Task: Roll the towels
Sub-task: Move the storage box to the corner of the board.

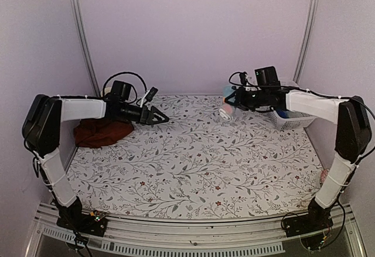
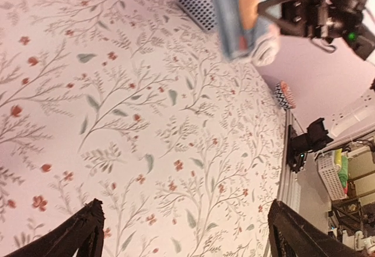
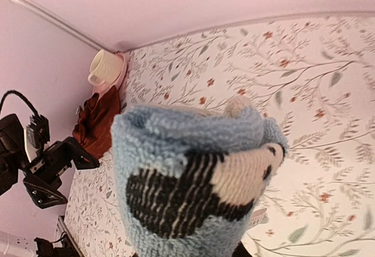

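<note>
Light-blue towel (image 1: pixel 227 106), rolled, is pinched in my right gripper (image 1: pixel 231 102), raised over the floral table cover's (image 1: pixel 199 163) far right, near the white basket (image 1: pixel 293 120). Maroon towel (image 1: pixel 101 132) lies bunched against the left wall. My left gripper (image 1: pixel 161 116) hovers near it, jaws spread.

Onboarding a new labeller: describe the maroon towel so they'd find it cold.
Start at the floral table covering and go to its far-left corner. There, just below the forearm of the left arm, lies the maroon towel, a crumpled heap. It is plain, dark and resting on the table, whereas the light-blue towel is patchy and held aloft by the right gripper.
</note>
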Available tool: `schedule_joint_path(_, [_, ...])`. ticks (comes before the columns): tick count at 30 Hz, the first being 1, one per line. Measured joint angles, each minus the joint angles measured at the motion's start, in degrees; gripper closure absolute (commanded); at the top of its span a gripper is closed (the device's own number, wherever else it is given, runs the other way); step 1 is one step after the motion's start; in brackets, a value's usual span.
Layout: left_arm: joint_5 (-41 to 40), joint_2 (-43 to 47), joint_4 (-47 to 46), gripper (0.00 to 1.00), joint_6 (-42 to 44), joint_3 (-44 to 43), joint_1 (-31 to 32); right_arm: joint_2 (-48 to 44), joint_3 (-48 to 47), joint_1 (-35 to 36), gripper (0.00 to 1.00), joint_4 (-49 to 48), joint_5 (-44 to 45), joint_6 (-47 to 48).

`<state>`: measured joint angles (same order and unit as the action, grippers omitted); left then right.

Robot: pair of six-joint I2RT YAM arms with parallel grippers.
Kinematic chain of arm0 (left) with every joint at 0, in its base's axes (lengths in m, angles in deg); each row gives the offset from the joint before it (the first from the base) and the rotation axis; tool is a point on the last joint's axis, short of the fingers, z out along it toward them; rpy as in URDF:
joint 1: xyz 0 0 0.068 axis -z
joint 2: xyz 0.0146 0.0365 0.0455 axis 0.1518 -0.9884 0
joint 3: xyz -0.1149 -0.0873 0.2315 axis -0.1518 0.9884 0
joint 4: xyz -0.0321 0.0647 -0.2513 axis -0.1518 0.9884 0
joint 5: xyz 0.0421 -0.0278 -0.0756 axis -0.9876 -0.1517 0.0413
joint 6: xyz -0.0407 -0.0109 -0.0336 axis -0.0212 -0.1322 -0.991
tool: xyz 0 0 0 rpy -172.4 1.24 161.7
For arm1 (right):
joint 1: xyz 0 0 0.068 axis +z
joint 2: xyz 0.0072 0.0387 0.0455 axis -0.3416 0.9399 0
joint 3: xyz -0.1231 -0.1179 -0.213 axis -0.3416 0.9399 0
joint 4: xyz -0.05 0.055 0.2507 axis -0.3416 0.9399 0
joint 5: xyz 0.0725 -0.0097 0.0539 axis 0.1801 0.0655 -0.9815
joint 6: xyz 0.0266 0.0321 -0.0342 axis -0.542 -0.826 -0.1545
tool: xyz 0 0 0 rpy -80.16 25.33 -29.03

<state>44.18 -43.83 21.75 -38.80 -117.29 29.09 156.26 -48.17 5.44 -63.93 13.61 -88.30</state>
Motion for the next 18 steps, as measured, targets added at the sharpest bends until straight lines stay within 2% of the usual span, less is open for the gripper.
schedule_joint_path(4, [-1.49, 0.46, 7.54, 0.03, 6.56, 0.96, -4.57, -7.69, -0.39, -5.29, 0.95, 5.42, 8.28, 4.70])
schedule_joint_path(8, [-1.33, 0.98, 14.16, 0.03, 12.09, 1.57, -8.33, -11.39, -1.05, -11.26, 0.95, 10.32, 15.13, 8.68])
schedule_joint_path(13, [-1.81, 1.31, 18.36, 0.03, 16.68, 2.84, -10.58, -12.66, -2.10, -18.49, 0.95, 15.87, 25.24, 13.55])
schedule_joint_path(18, [-2.75, 1.40, 19.45, 0.03, 17.99, 4.15, -10.62, -11.96, -4.87, -20.65, 0.95, 19.82, 37.88, 18.53])
